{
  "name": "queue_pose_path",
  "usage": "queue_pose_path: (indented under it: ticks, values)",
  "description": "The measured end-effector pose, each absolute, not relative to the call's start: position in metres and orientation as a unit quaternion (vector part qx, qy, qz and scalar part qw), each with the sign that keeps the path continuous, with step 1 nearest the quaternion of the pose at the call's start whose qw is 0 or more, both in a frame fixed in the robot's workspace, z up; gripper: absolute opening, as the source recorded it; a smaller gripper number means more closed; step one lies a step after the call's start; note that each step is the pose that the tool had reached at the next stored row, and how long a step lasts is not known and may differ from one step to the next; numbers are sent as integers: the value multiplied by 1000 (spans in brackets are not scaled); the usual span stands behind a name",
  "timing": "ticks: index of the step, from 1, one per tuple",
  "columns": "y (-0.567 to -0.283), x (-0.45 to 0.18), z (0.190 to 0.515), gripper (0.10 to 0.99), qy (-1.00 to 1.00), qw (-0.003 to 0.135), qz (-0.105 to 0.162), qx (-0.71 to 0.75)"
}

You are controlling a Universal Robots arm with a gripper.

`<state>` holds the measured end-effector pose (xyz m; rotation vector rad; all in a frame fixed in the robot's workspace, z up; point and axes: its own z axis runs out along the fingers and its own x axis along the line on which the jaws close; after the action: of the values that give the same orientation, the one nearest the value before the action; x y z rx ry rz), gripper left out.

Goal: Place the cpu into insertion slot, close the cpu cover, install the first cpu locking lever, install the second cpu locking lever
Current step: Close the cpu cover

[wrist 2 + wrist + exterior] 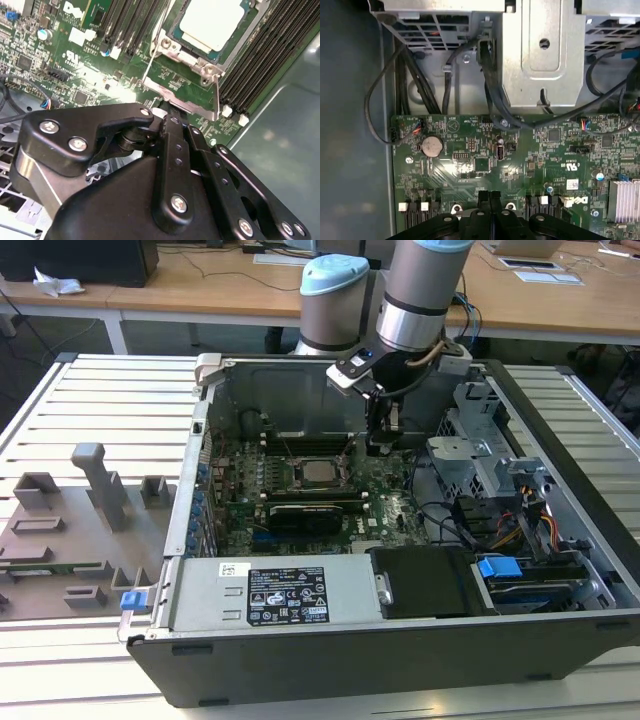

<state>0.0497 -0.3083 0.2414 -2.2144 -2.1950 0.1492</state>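
In the insertion slot (176,36), cpu (210,22) flat, cpu cover (192,106) raised open, end effector (167,114) pressed together.

Board: green circuit board (520,165) with many tiny parts.
Battery: round silver battery (432,145) sits on the board.
Cables: black cables (492,102) run past a grey metal box (542,55).
Gripper: black gripper (490,195), fingers pressed together.
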Motion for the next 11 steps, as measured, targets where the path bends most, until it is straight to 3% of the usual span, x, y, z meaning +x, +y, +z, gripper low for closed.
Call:
queue_pose_path:
  ticks: [11]
  values:
    - [-308,38,241,106,-703,10,48,-709]
